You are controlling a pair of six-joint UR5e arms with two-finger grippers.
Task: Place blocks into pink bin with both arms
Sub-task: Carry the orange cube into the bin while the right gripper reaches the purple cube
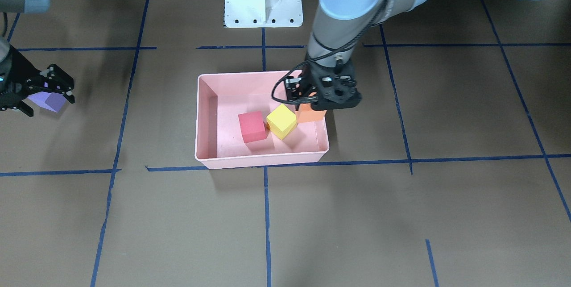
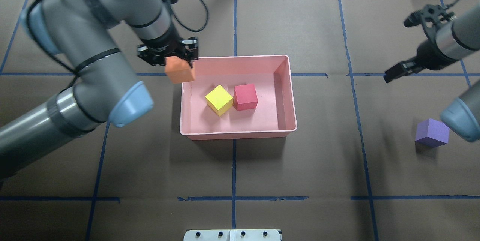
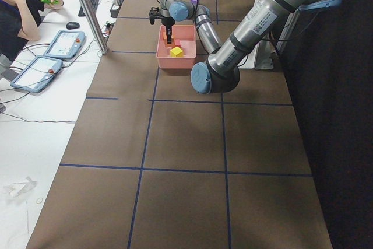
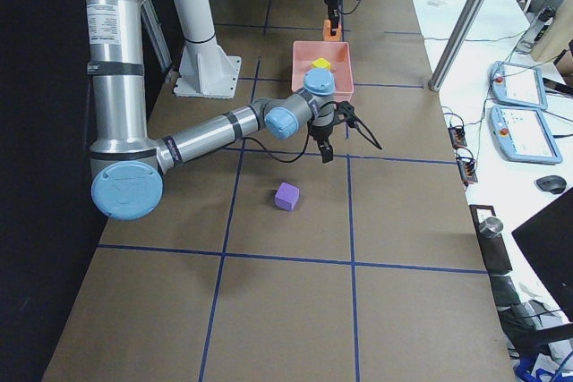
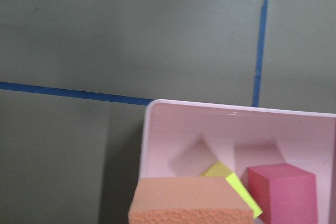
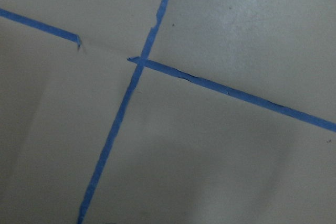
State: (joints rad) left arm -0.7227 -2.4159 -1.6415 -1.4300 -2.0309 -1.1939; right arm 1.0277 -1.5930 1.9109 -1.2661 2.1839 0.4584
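Orange block (image 2: 180, 71) is hanging pinched in the left gripper (image 2: 170, 56), pink bin's (image 2: 240, 134) corner right beneath it; nudging inward, then releasing, looks next. Right gripper (image 1: 42, 90) is hovering spread wide, purple block (image 2: 432, 132) just beside it.

orange block (image 5: 190, 201): the frame's bottom edge crops it for you.
yellow block (image 5: 239, 192): mostly hidden behind the orange block.
purple block (image 1: 50, 101): right gripper (image 1: 49, 105) covers part.
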